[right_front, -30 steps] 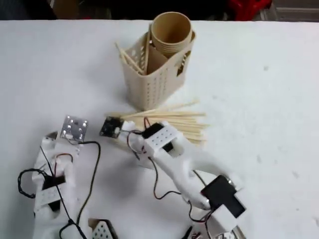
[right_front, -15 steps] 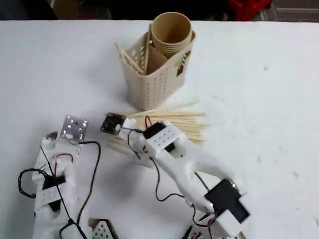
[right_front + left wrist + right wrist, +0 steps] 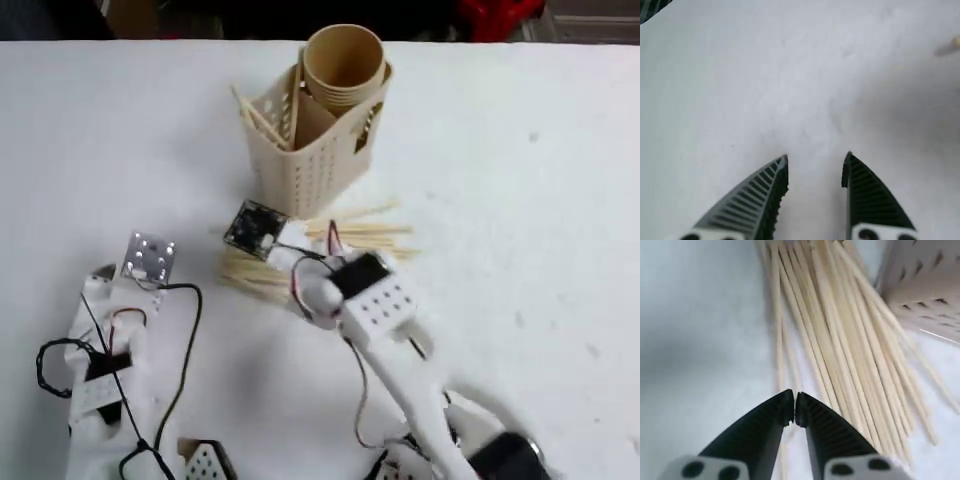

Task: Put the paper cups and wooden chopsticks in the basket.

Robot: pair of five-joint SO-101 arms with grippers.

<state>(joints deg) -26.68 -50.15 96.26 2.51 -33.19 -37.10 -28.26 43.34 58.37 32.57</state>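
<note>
Lying flat: chopsticks | long axis left-right | right tool apparently closed

Right gripper: black ribbed jaws drawn together, with only a hairline gap at the tips, above one edge of the wooden chopsticks. The sticks lie flat on the white table in a loose, roughly parallel bundle that fans slightly. A corner of the perforated cream basket stands just beside the bundle's far end.
</note>
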